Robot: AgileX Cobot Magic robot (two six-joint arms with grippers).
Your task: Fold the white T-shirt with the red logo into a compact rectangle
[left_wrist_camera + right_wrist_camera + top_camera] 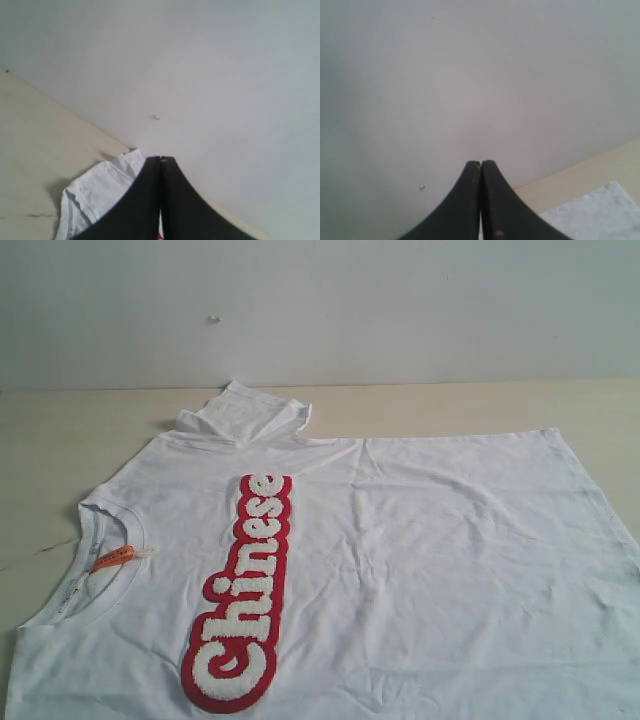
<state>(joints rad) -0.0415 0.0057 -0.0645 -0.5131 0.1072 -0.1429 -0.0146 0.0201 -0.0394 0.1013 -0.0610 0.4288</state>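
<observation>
Exterior view: wrinkled white T-shirt (450, 570), fuzzy red logo (245, 590) strip; left gripper (160, 160), right gripper (480, 162) closed, empty.

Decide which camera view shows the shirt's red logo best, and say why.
The exterior view: the red logo lies whole and readable on the white T-shirt. The left wrist view shows a sleeve and at most a red speck; the right wrist view shows only a shirt corner.

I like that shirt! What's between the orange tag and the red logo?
Between tag and logo: the collar rim, then plain white shirt. The exterior view shows it.
</observation>
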